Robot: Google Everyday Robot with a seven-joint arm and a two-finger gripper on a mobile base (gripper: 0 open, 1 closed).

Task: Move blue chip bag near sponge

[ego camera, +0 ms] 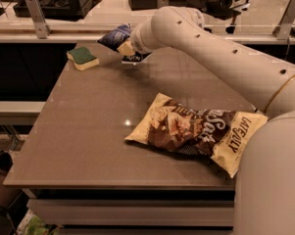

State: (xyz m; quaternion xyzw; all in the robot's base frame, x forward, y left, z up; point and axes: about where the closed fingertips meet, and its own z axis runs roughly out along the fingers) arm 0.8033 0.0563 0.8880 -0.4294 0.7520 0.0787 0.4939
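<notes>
My gripper (121,44) is shut on the blue chip bag (114,35), a small crumpled dark-blue foil bag, and holds it above the far edge of the table. The sponge (82,58), green on top with a pale yellow base, lies on the table's far left corner, a short way left of and below the bag. The bag and sponge are apart. My white arm reaches in from the right and hides the rear of the gripper.
A larger cream and brown chip bag (196,130) lies on the brown table (83,131) at the front right. A rail with metal posts (36,16) and dark equipment stand behind the table. My arm's base fills the lower right.
</notes>
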